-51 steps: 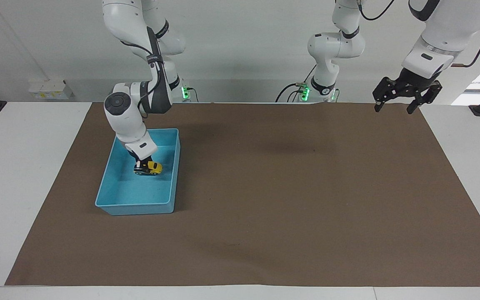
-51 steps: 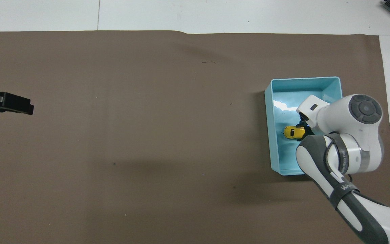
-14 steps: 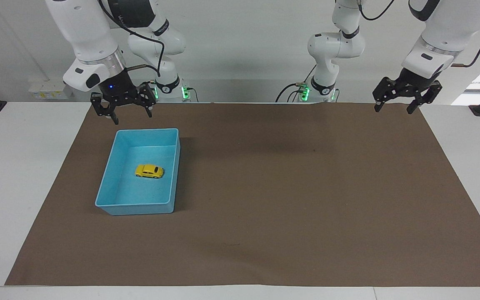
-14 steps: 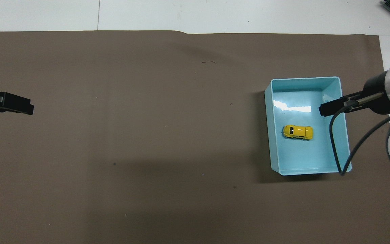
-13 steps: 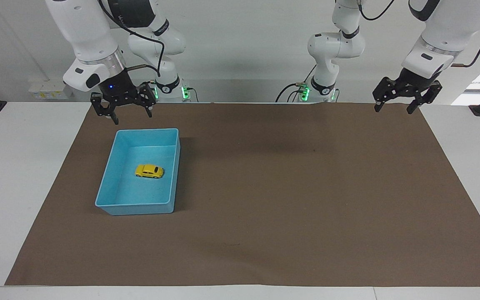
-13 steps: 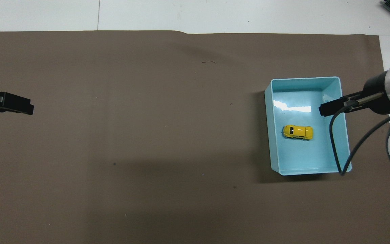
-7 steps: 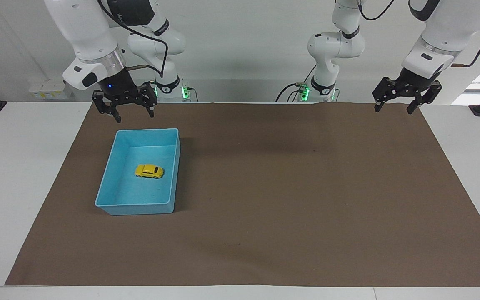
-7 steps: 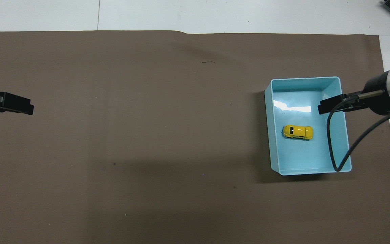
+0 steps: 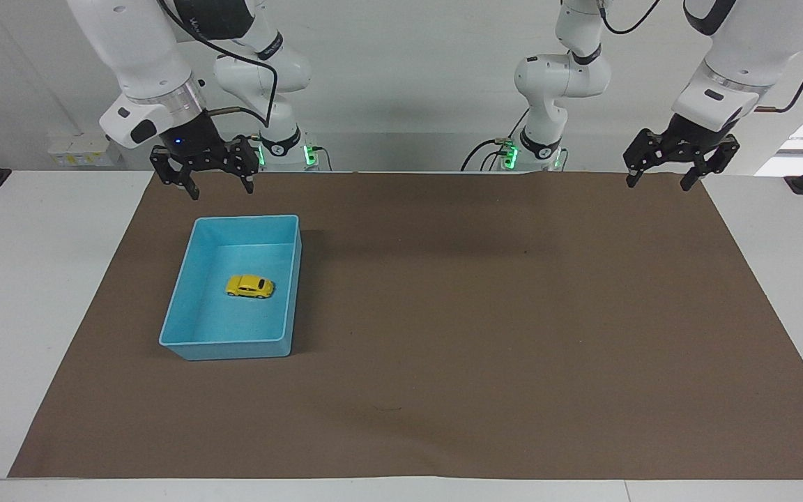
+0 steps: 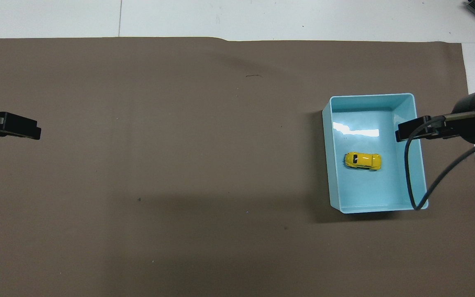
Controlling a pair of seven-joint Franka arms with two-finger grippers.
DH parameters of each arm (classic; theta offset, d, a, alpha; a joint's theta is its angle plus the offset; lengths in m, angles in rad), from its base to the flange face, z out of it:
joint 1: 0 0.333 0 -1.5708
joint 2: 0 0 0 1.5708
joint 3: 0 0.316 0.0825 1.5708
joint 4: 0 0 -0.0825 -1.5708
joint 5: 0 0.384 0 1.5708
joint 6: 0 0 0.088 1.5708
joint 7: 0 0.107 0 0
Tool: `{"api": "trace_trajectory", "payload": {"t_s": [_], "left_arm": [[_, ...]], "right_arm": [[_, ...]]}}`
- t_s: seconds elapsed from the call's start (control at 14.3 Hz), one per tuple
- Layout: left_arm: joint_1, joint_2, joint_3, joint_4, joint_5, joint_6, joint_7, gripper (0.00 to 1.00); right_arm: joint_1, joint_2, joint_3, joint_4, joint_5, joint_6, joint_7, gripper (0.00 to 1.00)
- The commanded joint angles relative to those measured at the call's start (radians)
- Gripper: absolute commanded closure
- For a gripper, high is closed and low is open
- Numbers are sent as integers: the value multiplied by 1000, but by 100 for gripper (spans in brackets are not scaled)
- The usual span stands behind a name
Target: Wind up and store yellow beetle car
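The yellow beetle car (image 9: 250, 286) (image 10: 363, 161) rests on its wheels on the floor of the blue tray (image 9: 175, 314) (image 10: 328, 165), near the tray's middle, with nothing touching it. My right gripper (image 9: 221, 188) (image 10: 404, 131) hangs open and empty, raised high over the tray. My left gripper (image 9: 663, 181) (image 10: 35, 133) is also open and empty, waiting high over the mat at the left arm's end of the table.
A brown mat (image 9: 485, 314) (image 10: 179, 165) covers most of the white table (image 9: 25, 279). The tray sits toward the right arm's end. A black cable (image 10: 410, 177) loops down from the right wrist over the tray's edge.
The right gripper, which had been down at the car in the tray, has let it go and risen; in the last second it drifted slightly higher and outward. The car lies still.
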Motion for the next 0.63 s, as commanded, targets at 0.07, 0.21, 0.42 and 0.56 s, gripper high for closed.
{"api": "trace_trajectory", "payload": {"t_s": [0.07,0.21,0.42,0.56], "left_arm": [[11,-15,-7,-12,-3,-11,-6,0],[11,-15,-7,-12,-3,-11,-8,0],[11,-15,-7,-12,-3,-11,-8,0],[11,-15,-7,-12,-3,-11,-6,0]], "right_arm": [[-15,-14,1,-1,-4,-2,21,0],[-15,-14,2,1,8,0,15,0],[-14,-14,4,1,8,-2,13,0],[-14,-17,4,-4,6,-2,13,0]]}}
